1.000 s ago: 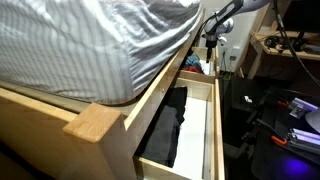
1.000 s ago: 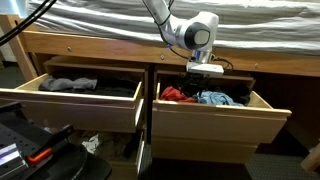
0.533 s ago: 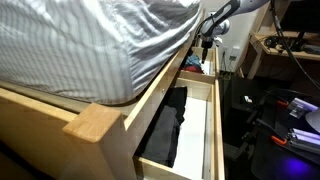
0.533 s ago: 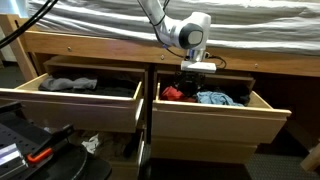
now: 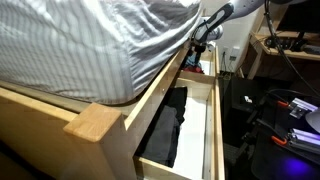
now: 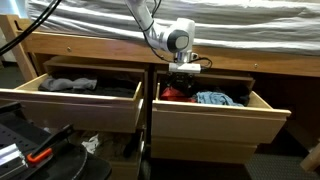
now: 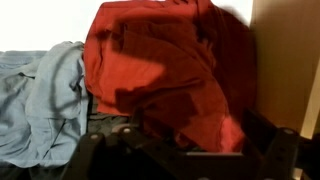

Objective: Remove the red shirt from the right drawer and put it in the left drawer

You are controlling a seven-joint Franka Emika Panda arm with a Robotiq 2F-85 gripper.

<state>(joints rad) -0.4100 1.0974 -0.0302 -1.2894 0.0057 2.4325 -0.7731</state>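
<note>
The red shirt (image 6: 172, 93) lies bunched at the left end of the right drawer (image 6: 215, 118), next to a blue-grey garment (image 6: 213, 98). My gripper (image 6: 183, 76) hangs just above the red shirt, pointing down into the drawer. In the wrist view the red shirt (image 7: 150, 60) fills the middle, and my dark fingers stand wide apart at the bottom with shirt folds between them (image 7: 185, 142); the gripper looks open. The left drawer (image 6: 70, 105) is pulled out and holds dark clothes (image 6: 72, 85). In an exterior view the gripper (image 5: 200, 36) sits by the bed frame.
The striped mattress (image 5: 90, 40) overhangs both drawers. The wooden divider stands between the drawers, and the bed rail runs above them. A wooden drawer wall (image 7: 285, 60) is close beside the shirt. Black clothes (image 5: 170, 125) lie in the near drawer. Equipment clutters a black table.
The arm has swung left along the right drawer, from above the blue garment to above the red shirt, and sits slightly lower. The clothes have not moved.
</note>
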